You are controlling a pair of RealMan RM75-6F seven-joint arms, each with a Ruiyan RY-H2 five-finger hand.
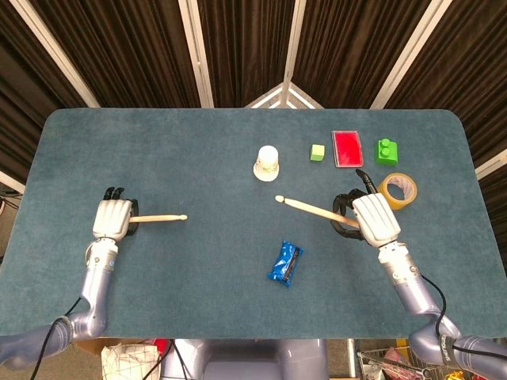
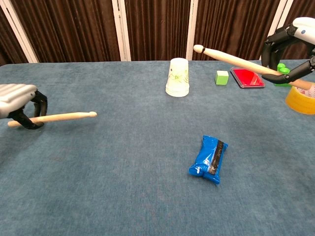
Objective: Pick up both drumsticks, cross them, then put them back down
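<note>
My left hand (image 1: 113, 218) (image 2: 17, 100) holds a wooden drumstick (image 1: 161, 218) (image 2: 64, 116) low over the table's left side, its tip pointing right. My right hand (image 1: 374, 219) (image 2: 291, 43) grips the other drumstick (image 1: 309, 209) (image 2: 231, 59) on the right, raised above the table, its tip pointing left toward the cup. The two sticks are far apart and do not cross.
A white paper cup (image 1: 267, 162) (image 2: 177, 77) stands upside down at the middle back. A blue snack packet (image 1: 285, 264) (image 2: 208, 159) lies in front. A small green cube (image 1: 318, 152), red flat box (image 1: 345, 148), green brick (image 1: 386, 150) and yellow tape roll (image 1: 398, 190) sit at right.
</note>
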